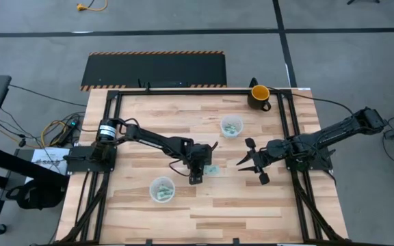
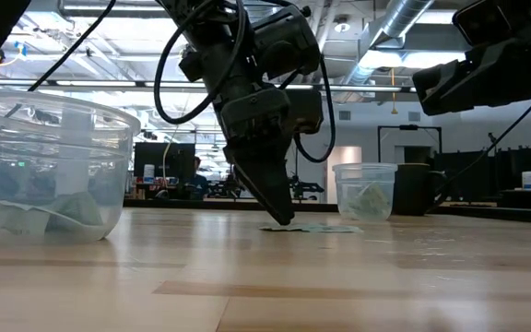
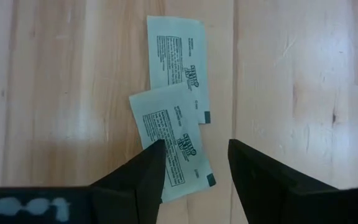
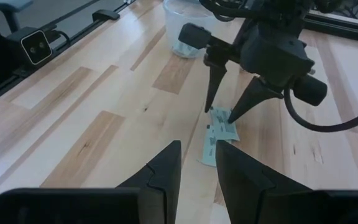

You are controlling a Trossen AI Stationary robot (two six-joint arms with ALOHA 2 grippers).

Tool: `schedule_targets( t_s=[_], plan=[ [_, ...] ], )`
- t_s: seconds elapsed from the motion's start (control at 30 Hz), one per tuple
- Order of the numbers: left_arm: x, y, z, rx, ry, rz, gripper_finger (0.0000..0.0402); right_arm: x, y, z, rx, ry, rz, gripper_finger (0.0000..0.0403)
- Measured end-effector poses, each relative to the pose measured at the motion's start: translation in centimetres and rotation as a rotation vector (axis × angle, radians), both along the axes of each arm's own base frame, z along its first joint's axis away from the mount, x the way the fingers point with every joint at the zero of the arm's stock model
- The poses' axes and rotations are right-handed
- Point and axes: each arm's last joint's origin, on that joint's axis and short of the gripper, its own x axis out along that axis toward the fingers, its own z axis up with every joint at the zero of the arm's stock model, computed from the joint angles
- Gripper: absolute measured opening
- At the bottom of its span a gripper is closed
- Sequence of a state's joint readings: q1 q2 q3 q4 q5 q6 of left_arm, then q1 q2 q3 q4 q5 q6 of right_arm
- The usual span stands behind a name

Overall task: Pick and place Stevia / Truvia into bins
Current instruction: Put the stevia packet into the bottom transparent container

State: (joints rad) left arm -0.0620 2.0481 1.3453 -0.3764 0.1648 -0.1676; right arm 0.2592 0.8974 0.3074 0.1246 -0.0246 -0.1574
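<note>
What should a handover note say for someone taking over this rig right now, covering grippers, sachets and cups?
Left gripper: open, tips down astride the nearer of two overlapping sachets mid-table, not yet closed on it.
Right gripper: open, empty, waiting just right of the sachets.
Done: both cups hold sachets, the near-left cup and the far cup by the dark mug.
Left: bin the two loose sachets, the second one after.
</note>
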Motion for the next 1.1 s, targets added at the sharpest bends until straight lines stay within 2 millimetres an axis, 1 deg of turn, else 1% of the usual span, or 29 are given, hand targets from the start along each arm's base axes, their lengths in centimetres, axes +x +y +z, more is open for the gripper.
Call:
schedule_targets(
  t_s=[0.13,0.33,0.4,0.63,0.8,0.97,1.1],
  plan=[
    [0.1,-0.7,0.5,0.048,0.002,-0.035,0.0167,0.0,0.0,0.0,0.000,0.000,0.000,0.0093],
    [0.6,-2.2,2.2,0.216,-0.001,-0.059,0.0167,0.0,0.0,0.0,0.000,0.000,0.000,0.0093],
    [0.6,-2.4,2.5,0.248,-0.005,-0.057,0.0167,0.0,0.0,0.0,0.000,0.000,0.000,0.0093],
    [0.5,-1.9,2.4,0.224,0.022,-0.022,0.0167,0.0,0.0,0.0,0.000,0.000,0.000,0.0093],
    [0.5,-2.0,2.3,0.230,0.021,-0.032,0.0167,0.0,0.0,0.0,0.000,0.000,0.000,0.0093],
    [0.9,-1.7,0.6,0.190,0.053,-0.046,0.0167,0.0,0.0,0.0,0.000,0.001,0.000,0.0093],
    [1.2,-0.9,0.0,0.143,0.064,-0.042,0.0167,0.0,0.0,0.0,-0.001,0.005,0.000,0.0093]
  ],
)
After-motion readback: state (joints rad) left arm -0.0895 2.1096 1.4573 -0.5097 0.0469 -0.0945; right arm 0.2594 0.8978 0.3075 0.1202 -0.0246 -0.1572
